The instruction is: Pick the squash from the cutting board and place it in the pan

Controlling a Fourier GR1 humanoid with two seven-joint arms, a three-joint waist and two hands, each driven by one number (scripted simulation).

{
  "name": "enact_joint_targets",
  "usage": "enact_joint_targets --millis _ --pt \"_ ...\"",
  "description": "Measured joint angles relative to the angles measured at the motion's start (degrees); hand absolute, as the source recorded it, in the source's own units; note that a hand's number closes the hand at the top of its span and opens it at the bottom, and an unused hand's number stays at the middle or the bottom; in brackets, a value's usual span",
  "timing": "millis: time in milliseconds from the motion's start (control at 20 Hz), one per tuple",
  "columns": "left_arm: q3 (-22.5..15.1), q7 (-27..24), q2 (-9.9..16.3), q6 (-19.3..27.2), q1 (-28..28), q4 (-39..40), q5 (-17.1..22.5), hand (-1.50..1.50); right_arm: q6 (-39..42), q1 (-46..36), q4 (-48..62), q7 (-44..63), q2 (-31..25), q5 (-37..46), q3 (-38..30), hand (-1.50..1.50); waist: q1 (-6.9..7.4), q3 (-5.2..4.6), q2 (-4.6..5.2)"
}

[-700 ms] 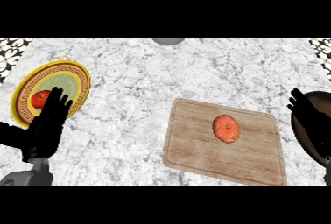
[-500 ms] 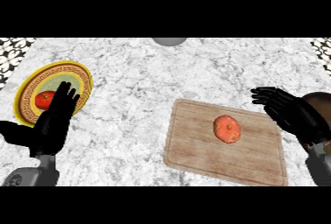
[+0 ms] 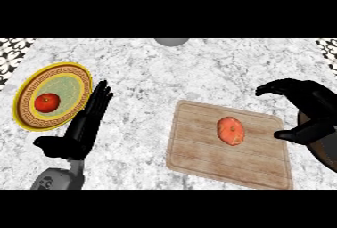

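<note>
Lying on the board (image 3: 197,156), the squash (image 3: 231,130) looks small, rounded, smooth and probably slippery, so take it across its narrow sides. Right hand (image 3: 309,111) hovers beside it, fingers (image 3: 273,87) spread and curved, holding nothing; left hand (image 3: 82,127) is held straight-fingered beside the plate.

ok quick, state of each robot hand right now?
Left robot hand: open, fingers straight, holding nothing, beside the plate.
Right robot hand: open, fingers spread, holding nothing, near the squash.

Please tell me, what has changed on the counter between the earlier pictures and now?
The right hand moved leftward from the view's right edge toward the cutting board, fingers now spread open. It holds nothing yet. The squash and the plate with its red fruit stayed; the left hand moved from over the plate to beside it.
</note>
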Motion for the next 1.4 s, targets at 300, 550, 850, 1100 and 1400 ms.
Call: enact_joint_targets --millis 300,550,850,1100,1400 --pt "-2.3 -1.6 -1.8 0.8 0.6 0.5 -2.3 0.00 1.6 -6.8 6.8 -9.2 -4.8 10.9 -0.1 -1.50 -0.10 -0.08 0.06" --pt "-3.3 -2.2 -2.5 1.5 1.7 0.1 -3.8 0.00 -1.4 -11.8 8.3 -12.4 -5.7 20.4 5.4 -1.50 0.03 -0.16 -0.04" --pt "-3.5 -1.6 -3.0 1.9 1.6 -0.2 -4.5 0.00 -4.4 -16.7 7.8 -13.7 -5.2 31.6 15.1 -1.50 -0.34 -0.25 -0.24" --pt "-3.6 -2.0 -3.0 2.2 2.9 -1.1 -5.2 0.00 -8.1 -17.9 6.4 -16.2 -5.2 42.1 24.0 -1.50 -0.86 -0.29 -0.45" --pt "-2.5 -2.8 -3.3 1.7 3.5 -0.6 -5.2 0.00 -12.7 -18.4 8.6 -18.7 -2.6 53.0 30.5 -1.50 -1.76 -0.32 -0.61"
